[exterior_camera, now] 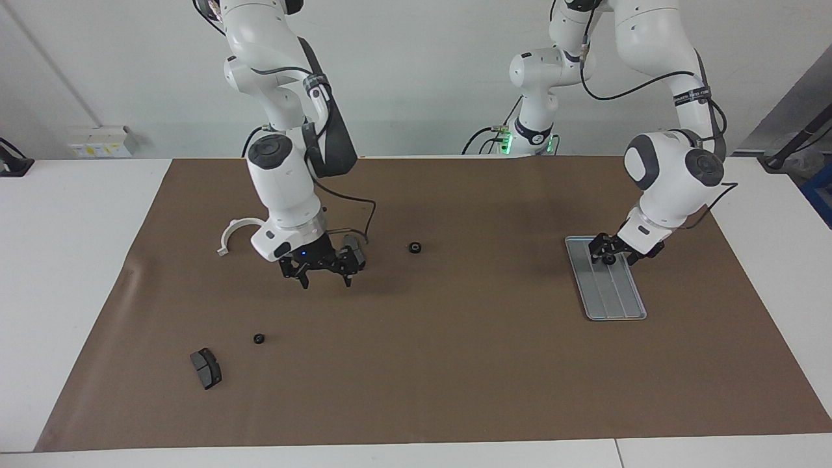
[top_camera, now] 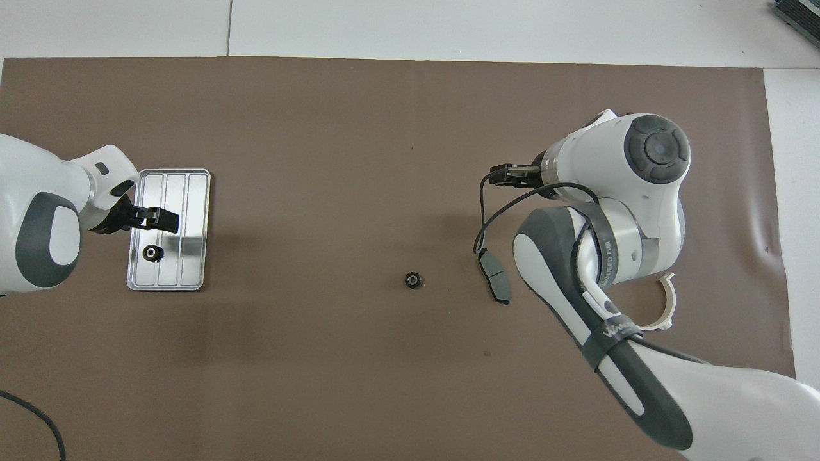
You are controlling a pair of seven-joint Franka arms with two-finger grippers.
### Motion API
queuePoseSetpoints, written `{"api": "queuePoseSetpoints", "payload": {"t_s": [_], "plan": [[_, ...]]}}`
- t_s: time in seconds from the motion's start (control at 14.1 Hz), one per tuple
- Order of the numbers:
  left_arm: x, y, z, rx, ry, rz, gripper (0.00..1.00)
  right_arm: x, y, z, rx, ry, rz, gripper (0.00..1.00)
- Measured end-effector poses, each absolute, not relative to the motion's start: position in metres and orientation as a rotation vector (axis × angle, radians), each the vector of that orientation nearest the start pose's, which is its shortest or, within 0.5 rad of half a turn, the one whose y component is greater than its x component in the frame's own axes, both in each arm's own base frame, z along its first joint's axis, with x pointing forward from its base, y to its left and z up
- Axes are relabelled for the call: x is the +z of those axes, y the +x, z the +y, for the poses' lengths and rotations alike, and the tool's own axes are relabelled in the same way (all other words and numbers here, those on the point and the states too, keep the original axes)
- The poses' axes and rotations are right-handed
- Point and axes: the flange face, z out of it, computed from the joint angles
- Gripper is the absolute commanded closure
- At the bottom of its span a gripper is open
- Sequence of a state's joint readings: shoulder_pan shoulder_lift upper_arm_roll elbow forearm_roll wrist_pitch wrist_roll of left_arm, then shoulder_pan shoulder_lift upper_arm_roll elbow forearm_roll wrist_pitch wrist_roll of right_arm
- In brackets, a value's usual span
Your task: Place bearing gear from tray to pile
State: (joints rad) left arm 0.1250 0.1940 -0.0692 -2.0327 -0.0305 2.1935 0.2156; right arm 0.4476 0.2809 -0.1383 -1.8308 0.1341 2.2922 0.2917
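Note:
The silver tray (exterior_camera: 614,296) (top_camera: 192,224) lies toward the left arm's end of the table. One black gear (exterior_camera: 609,259) (top_camera: 152,253) sits in it. My left gripper (exterior_camera: 609,255) (top_camera: 165,221) is open, low over the tray, just to one side of that gear. Two loose gears lie apart on the mat: one (exterior_camera: 415,247) (top_camera: 412,280) near the middle, one (exterior_camera: 259,338) toward the right arm's end. My right gripper (exterior_camera: 325,276) hangs open and empty over the mat beside a brake pad (exterior_camera: 355,250) (top_camera: 496,282).
A second brake pad (exterior_camera: 205,368) lies farther from the robots than the loose gear at the right arm's end. A white half-ring (exterior_camera: 231,231) (top_camera: 663,307) lies near the right arm. The brown mat (exterior_camera: 455,364) covers the table.

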Motion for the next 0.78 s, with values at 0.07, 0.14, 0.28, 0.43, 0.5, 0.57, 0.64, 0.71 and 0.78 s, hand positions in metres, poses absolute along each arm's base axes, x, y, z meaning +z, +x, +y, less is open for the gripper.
{"api": "queuePoseSetpoints", "payload": {"t_s": [0.07,0.14,0.28,0.43,0.5,0.57,0.64,0.71,0.78], "plan": [[0.342,0.576,0.04,0.031,-3.174,0.226,0.08,0.398,0.603,0.224,-0.213,-3.009,0.075,0.0],[0.334,0.572,0.043,0.022,-3.173,0.224,0.1,0.395,0.594,0.241,-0.191,-3.011,0.066,0.0],[0.32,0.562,0.043,0.026,-3.173,0.221,0.13,0.388,0.574,0.271,-0.15,-3.018,0.014,0.0],[0.31,0.552,0.047,0.046,-3.175,0.207,0.17,0.378,0.548,0.297,-0.105,-3.026,-0.027,0.0],[0.307,0.547,0.05,0.057,-3.176,0.196,0.19,0.373,0.533,0.311,-0.079,-3.031,-0.033,0.0],[0.306,0.543,0.052,0.064,-3.176,0.189,0.21,0.367,0.519,0.326,-0.058,-3.036,-0.041,0.0],[0.305,0.54,0.052,0.069,-3.177,0.181,0.23,0.361,0.508,0.338,-0.045,-3.039,-0.053,0.0],[0.304,0.537,0.052,0.075,-3.177,0.17,0.25,0.354,0.498,0.347,-0.04,-3.041,-0.073,0.0],[0.304,0.535,0.05,0.079,-3.178,0.149,0.28,0.347,0.488,0.355,-0.04,-3.042,-0.1,0.0]]}}
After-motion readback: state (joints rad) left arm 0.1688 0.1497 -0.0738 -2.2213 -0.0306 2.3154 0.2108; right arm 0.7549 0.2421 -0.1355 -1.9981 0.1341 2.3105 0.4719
